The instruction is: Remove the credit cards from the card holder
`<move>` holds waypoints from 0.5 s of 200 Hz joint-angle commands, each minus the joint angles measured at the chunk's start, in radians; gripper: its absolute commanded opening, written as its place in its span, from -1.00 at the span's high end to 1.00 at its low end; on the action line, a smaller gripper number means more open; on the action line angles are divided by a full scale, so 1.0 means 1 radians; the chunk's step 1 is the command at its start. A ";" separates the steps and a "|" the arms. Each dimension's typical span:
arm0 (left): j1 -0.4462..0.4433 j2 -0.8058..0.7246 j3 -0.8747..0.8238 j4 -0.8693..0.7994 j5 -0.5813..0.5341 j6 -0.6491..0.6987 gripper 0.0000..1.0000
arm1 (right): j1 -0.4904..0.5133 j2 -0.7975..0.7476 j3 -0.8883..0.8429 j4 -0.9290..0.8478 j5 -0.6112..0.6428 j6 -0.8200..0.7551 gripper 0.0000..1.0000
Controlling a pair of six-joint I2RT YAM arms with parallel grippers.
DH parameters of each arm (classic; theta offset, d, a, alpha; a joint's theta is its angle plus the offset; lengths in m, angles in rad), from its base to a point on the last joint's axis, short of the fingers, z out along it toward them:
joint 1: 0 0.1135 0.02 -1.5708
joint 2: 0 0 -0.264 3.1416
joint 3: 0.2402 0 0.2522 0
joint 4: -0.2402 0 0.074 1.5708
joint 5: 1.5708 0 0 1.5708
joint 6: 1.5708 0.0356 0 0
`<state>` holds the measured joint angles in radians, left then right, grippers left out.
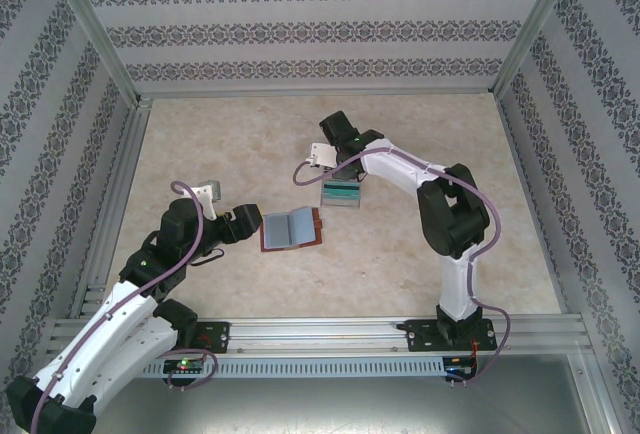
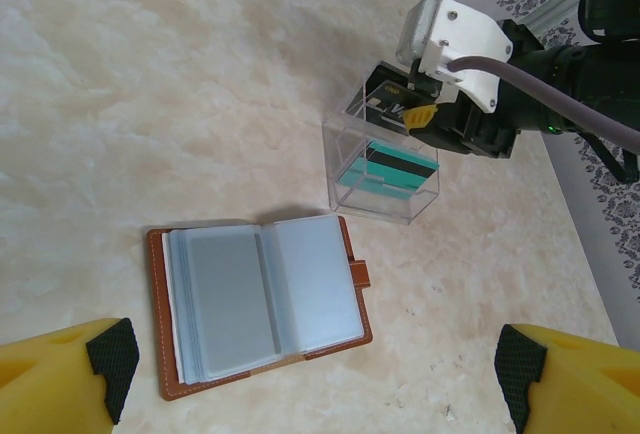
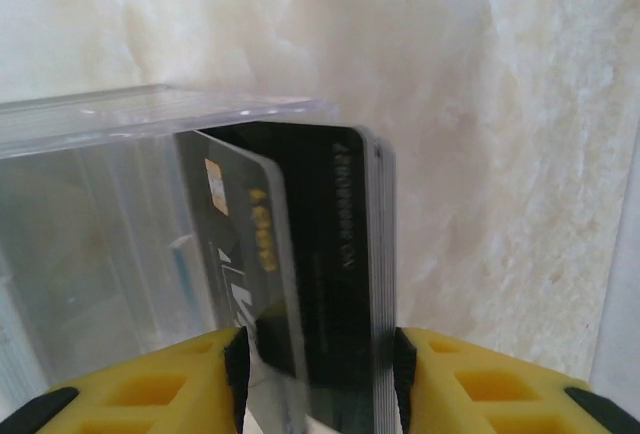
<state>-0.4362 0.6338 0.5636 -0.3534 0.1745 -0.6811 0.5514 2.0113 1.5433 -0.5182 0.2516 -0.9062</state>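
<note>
Top external view, w/ wrist views as insets: we are showing the card holder [image 1: 291, 229] lying open and flat on the worktop [image 1: 220, 134], approx. centre, blue-grey sleeves facing up. Left tool [image 1: 250, 226] is hovering just beside the holder's left edge, jaws standing wide apart and carrying nothing. In left wrist view the holder is lying ahead of the tool, between the two fingertips but nearer the left one. The open spread's long axis is running left-right across the worktop, w/ the spine roughly near-far. Left arm is therefore the nearer one.

Right tool [image 1: 340, 172] is working well apart from the holder, beyond it and to the right, tips at a clear box [image 1: 340, 197] that is holding a teal card [image 2: 390, 179]. In right wrist view a stack of dark cards [image 3: 330, 274] is standing on edge between the pads, partly inside the box. We cannot tell whether the pads are pinching the stack or letting go.

We are judging that any further pull from the holder favours the left side. Whether cards are remaining in the sleeves, we cannot tell.
</note>
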 commanded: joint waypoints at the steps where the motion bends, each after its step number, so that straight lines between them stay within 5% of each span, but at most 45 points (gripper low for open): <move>1: 0.008 -0.003 -0.015 -0.014 -0.014 0.025 -0.88 | -0.007 0.017 0.042 0.037 0.051 0.030 0.11; 100: 0.007 0.000 -0.015 -0.013 -0.012 0.029 -0.88 | -0.011 -0.049 0.024 0.041 0.027 0.119 0.11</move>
<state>-0.4362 0.6338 0.5537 -0.3542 0.1741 -0.6804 0.5514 2.0258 1.5772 -0.4816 0.2878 -0.8558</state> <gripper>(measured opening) 0.939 0.442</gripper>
